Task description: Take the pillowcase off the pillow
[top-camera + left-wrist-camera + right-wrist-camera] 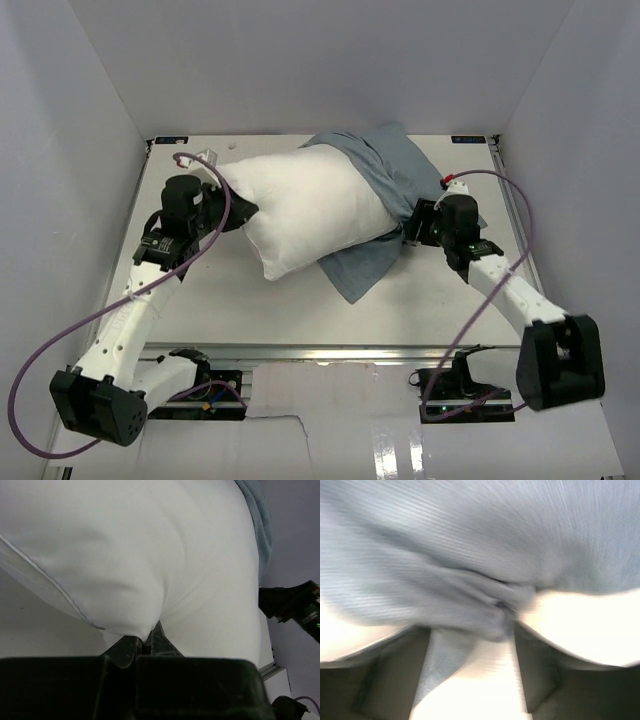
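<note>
the pillow (305, 205) lies across the middle of the top view, tilted, its left corner toward the left arm and its right end resting on the pillowcase (390, 165). the pillowcase shows its plain grey-blue side, bunched around the pillow's upper right end, with a flap spread on the table below that end. most of the pillow is bare.

the left gripper (240, 212) is closed on the pillow's left corner; in the left wrist view the fingers (131, 650) meet with white fabric pinched between them. the right arm's dark wrist (292, 605) shows at that view's right edge, beyond the pillow.

the right gripper (410, 228) sits at the pillow's right end, against the bunched cloth. its wrist view is blurred, but the two fingers (540, 675) stand apart, with a gathered fold of grey-blue cloth hanging between them rather than clamped, so the jaws are open.

a purple cable (35, 370) loops from each arm, the left one swinging wide at the lower left of the top view. the table (440, 300) is flat and white, with a metal rail (330, 352) along its near edge between the arm bases. plain white walls (300, 60) close in the back and both sides.
</note>
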Robot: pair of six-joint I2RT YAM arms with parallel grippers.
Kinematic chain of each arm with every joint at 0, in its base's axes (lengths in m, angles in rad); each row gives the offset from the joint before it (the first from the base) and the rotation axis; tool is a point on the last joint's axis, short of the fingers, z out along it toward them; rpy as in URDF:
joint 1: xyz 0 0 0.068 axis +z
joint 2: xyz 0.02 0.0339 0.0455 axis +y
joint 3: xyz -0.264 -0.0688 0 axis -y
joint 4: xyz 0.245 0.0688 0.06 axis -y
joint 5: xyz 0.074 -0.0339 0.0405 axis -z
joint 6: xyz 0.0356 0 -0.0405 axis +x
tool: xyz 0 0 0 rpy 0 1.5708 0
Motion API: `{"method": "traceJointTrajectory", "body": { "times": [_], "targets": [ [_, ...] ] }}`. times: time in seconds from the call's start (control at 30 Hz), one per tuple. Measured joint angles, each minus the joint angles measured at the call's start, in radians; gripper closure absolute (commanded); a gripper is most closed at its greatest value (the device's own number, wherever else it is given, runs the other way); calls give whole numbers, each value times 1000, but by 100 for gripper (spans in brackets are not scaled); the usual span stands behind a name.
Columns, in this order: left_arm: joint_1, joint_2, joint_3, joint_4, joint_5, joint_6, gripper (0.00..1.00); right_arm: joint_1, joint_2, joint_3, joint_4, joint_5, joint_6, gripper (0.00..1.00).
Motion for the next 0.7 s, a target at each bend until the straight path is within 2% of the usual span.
{"method": "traceJointTrajectory", "body": {
  "times": [0.1,0.17,0.23,0.4,0.6,0.7],
  "targets": [
    [4,-66,-123,58,26,-27,100,24,-202,24,-59,-46,-41,4],
    [3,-102,-185,85,40,-42,100,27,-255,79,-63,-99,-78,2],
    [3,-137,-233,105,55,-55,100,29,-235,166,-55,-167,-118,2],
    [2,-233,-348,169,91,-79,100,64,27,486,-35,-284,-209,8],
    [2,-266,-384,187,117,-86,100,184,412,837,-73,-287,-327,10],
    [1,-283,-397,190,123,-86,100,230,575,994,-145,-281,-376,10]
  ]
}}
